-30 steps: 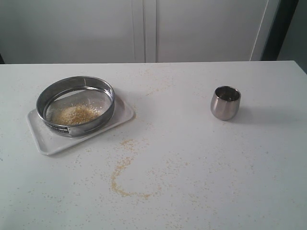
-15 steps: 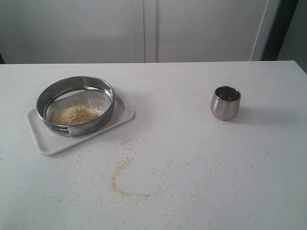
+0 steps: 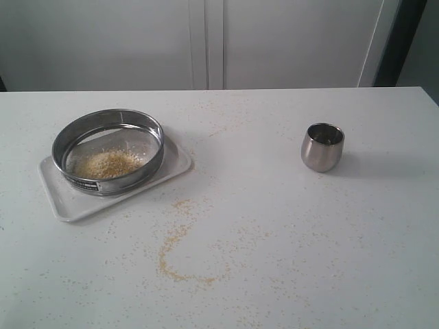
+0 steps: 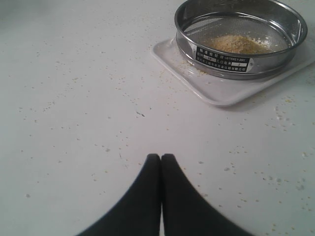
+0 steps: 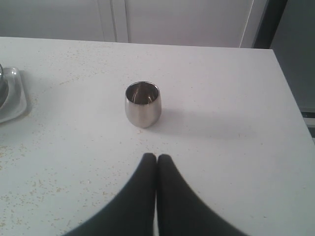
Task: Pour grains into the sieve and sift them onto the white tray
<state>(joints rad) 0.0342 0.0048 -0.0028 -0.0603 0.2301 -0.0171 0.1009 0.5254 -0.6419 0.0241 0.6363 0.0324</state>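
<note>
The round steel sieve stands on the white tray at the left of the table, with a heap of yellow grains on its mesh. The left wrist view shows the sieve, its dark label, the grains and the tray some way ahead of my left gripper, which is shut and empty. My right gripper is shut and empty too, a short way back from the steel cup. Neither arm shows in the exterior view.
A small rounded steel cup stands upright at the right of the table. Spilled grains lie scattered over the tabletop, thickest in a curved trail in front of the tray. White cabinet doors stand behind the table. The table's right edge is well away from the cup.
</note>
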